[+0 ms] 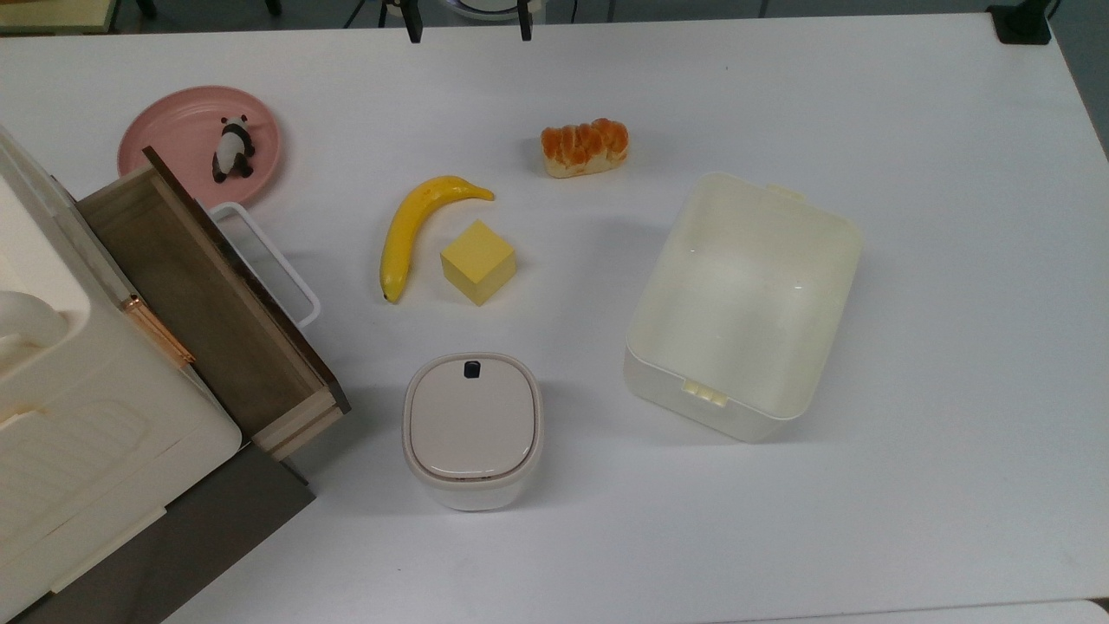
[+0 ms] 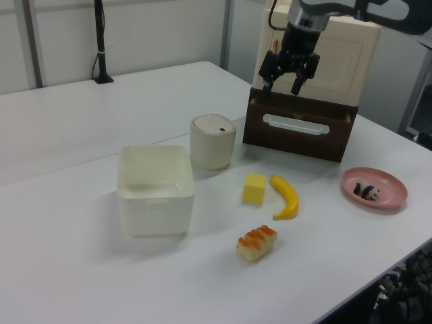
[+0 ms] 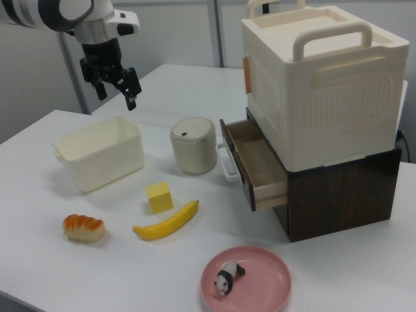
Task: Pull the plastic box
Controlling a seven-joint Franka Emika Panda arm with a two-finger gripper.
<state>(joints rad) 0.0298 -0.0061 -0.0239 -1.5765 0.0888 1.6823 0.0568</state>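
The plastic box (image 1: 671,386) is a cream-white lidless tub with nothing in it, standing right of centre in the top view. It also sits on the left view's left (image 2: 155,197) and the right view's left (image 3: 97,162). My gripper (image 2: 281,82) hangs high in the air, open, with nothing between its fingers. In the left view it appears in front of the cream cabinet, far right of the box. In the right view the gripper (image 3: 116,97) is above the box's far side and well clear of its rim.
A lidded white bin (image 1: 472,429) stands just left of the box in the top view. A yellow cube (image 1: 478,261), a banana (image 1: 407,232) and a bread roll (image 1: 585,147) lie nearby. The cabinet's open drawer (image 1: 208,303) and a pink plate (image 1: 173,139) with a panda are at the left.
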